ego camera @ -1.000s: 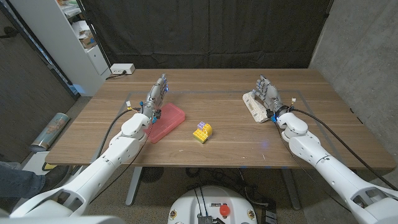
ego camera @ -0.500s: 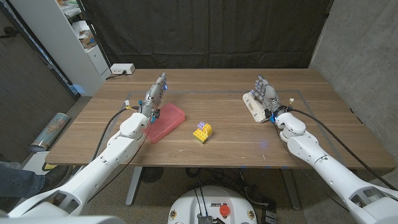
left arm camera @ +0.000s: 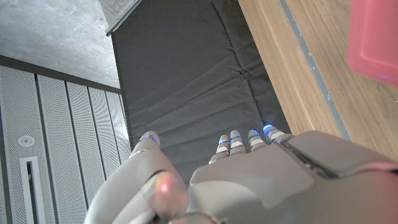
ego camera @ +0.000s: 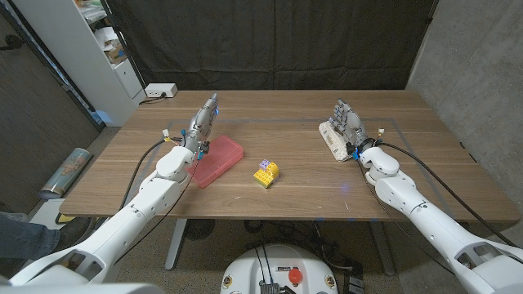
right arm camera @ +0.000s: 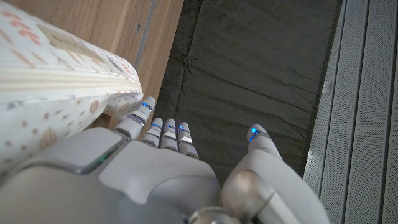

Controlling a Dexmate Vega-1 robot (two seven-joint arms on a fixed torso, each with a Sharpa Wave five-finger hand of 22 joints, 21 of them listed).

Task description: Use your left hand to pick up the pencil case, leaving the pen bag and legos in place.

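Note:
The pink pencil case (ego camera: 216,159) lies slantwise on the table's left half; a corner of the pencil case (left arm camera: 377,37) also shows in the left wrist view. My left hand (ego camera: 203,126) stands just behind and left of it, fingers straight and apart, holding nothing. The left hand (left arm camera: 249,180) shows from the palm side in its wrist view. A yellow and purple lego piece (ego camera: 265,172) sits mid-table. The white patterned pen bag (ego camera: 334,139) lies at the right, with my open right hand (ego camera: 347,122) beside it. The pen bag (right arm camera: 56,93) lies next to the right hand (right arm camera: 155,180).
A white power strip (ego camera: 159,90) lies at the table's far left corner. A shelf unit (ego camera: 98,41) stands to the left of the table. A black curtain (ego camera: 270,41) hangs behind it.
My left hand has risen slightly, still past the pencil case's far end. The right hand has barely moved. The objects stay put.

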